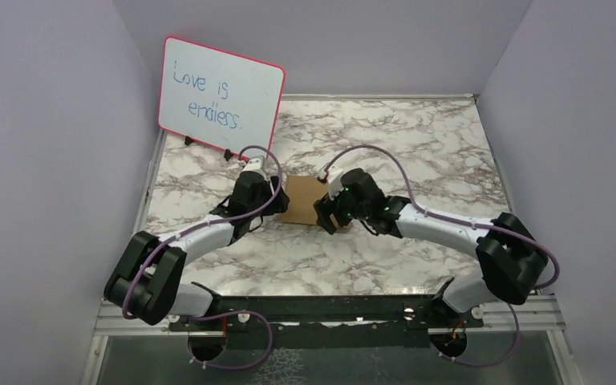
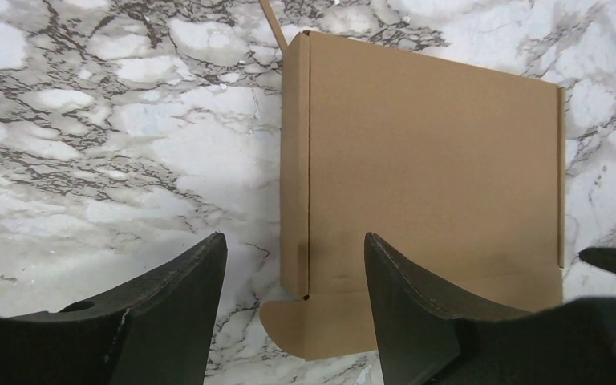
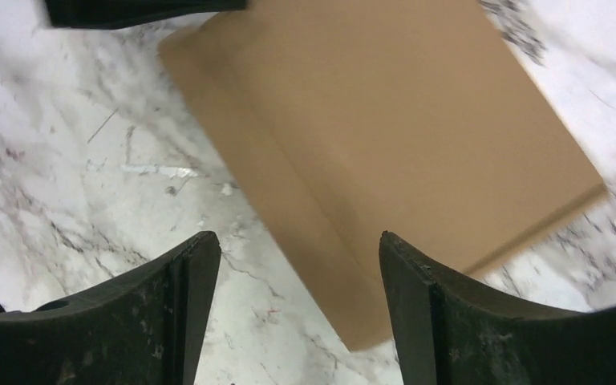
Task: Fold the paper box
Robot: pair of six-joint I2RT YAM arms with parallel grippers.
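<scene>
The left arm (image 1: pixel 200 237) and right arm (image 1: pixel 441 226) are stretched inward and away from their bases, nearly meeting mid-scene. The left gripper (image 2: pixel 293 241) and right gripper (image 3: pixel 298 241) are pointed down, with jaws spread wide.

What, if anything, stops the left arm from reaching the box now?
Probably nothing, so yes: the open left tool hangs over one edge of the box, with nothing between them. The right tool is over the other side.
</scene>
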